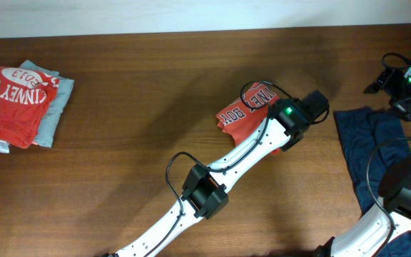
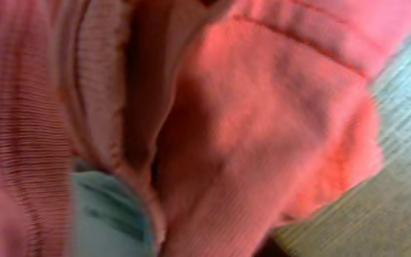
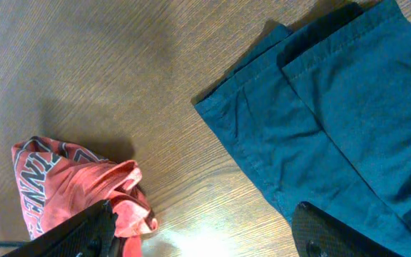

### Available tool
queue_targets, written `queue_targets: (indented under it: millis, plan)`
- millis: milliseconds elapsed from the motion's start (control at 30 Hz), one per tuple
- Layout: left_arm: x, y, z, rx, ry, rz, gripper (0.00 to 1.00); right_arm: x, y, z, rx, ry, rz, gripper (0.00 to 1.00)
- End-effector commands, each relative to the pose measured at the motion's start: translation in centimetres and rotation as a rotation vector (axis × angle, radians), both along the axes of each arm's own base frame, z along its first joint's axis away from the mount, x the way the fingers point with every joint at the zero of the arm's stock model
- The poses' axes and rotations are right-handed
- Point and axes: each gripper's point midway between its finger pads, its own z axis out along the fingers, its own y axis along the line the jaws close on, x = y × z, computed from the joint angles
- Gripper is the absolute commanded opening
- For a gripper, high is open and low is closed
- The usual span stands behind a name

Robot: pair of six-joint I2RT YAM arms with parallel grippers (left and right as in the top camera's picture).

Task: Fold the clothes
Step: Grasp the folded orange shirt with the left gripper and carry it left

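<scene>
Ribbed red cloth shirt (image 2: 262,114), grained wood table (image 1: 134,128)

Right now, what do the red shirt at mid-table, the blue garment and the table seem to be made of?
Red shirt: soft matte knit, probably cotton; fine ribbing shows close up.
Blue garment: matte cloth, maybe woven cotton; stitched hems, crisp folds.
Table: wood or wood-look laminate; brown grain lines, slight sheen.

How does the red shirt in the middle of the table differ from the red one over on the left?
The left red shirt is folded flat; the middle red shirt is bunched up. The left one sits on a folded grey garment; the middle one lies straight on the table. Both are red with white lettering.
</scene>
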Motion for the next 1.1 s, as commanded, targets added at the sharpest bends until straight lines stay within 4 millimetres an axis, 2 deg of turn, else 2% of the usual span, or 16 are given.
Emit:
queue_targets:
  millis: [0, 67, 100, 233, 300, 333, 433, 500, 567, 600, 633, 700, 767, 833, 933, 1067]
  plan:
    - [-0.8, 2.1, -5.8, 0.105, 0.095, 0.018, 0.01, 0.3, 0.0, 1.0, -0.002, -0.031, 0.012, 0.84]
    - [-0.2, 3.0, -5.2, 0.135, 0.068, 0.032, 0.01, 0.3, 0.0, 1.0, -0.002, -0.031, 0.012, 0.84]
    - [0.6, 3.8, -4.4, 0.164, 0.029, 0.046, 0.01, 0.3, 0.0, 1.0, -0.003, -0.031, 0.012, 0.84]
    - [5.0, 7.8, 2.7, 0.215, -0.133, 0.104, 0.00, 0.3, 0.0, 1.0, -0.003, -0.031, 0.012, 0.84]
    - [7.0, 9.8, 7.2, 0.227, -0.177, 0.019, 0.00, 0.3, 0.0, 1.0, -0.003, -0.031, 0.012, 0.84]
    - [7.7, 10.8, 8.6, 0.239, -0.200, 0.009, 0.00, 0.3, 0.0, 1.0, -0.003, -0.031, 0.012, 0.84]
    - [10.6, 15.4, 14.2, 0.237, -0.292, 0.091, 0.00, 0.3, 0.0, 1.0, -0.002, -0.031, 0.012, 0.84]
    - [12.3, 19.3, 17.9, 0.199, -0.334, 0.177, 0.00, 0.3, 0.0, 1.0, -0.002, -0.032, 0.012, 0.84]
    - [14.0, 24.5, 21.8, 0.161, -0.385, 0.286, 0.00, 0.3, 0.0, 1.0, -0.002, -0.031, 0.012, 0.84]
    - [14.6, 27.2, 23.7, 0.143, -0.414, 0.343, 0.00, 0.3, 0.0, 1.0, -0.002, -0.031, 0.012, 0.84]
    - [15.3, 31.7, 26.6, 0.123, -0.463, 0.434, 0.00, 0.3, 0.0, 1.0, -0.002, -0.032, 0.012, 0.84]
    - [15.4, 34.9, 28.3, 0.117, -0.490, 0.497, 0.01, 0.3, 0.0, 1.0, -0.002, -0.031, 0.012, 0.84]
    - [15.3, 40.1, 30.3, 0.129, -0.521, 0.597, 0.00, 0.3, 0.0, 1.0, -0.002, -0.031, 0.012, 0.84]
    - [15.1, 44.5, 31.0, 0.141, -0.532, 0.693, 0.00, 0.3, 0.0, 1.0, -0.002, -0.031, 0.012, 0.84]
    - [14.2, 51.6, 31.3, 0.163, -0.565, 0.953, 0.00, 0.4, 0.2, 0.9, -0.001, -0.029, 0.016, 0.84]
    - [13.4, 55.1, 31.1, 0.158, -0.565, 1.067, 0.00, 0.5, 0.9, 0.9, 0.002, -0.024, 0.032, 0.84]
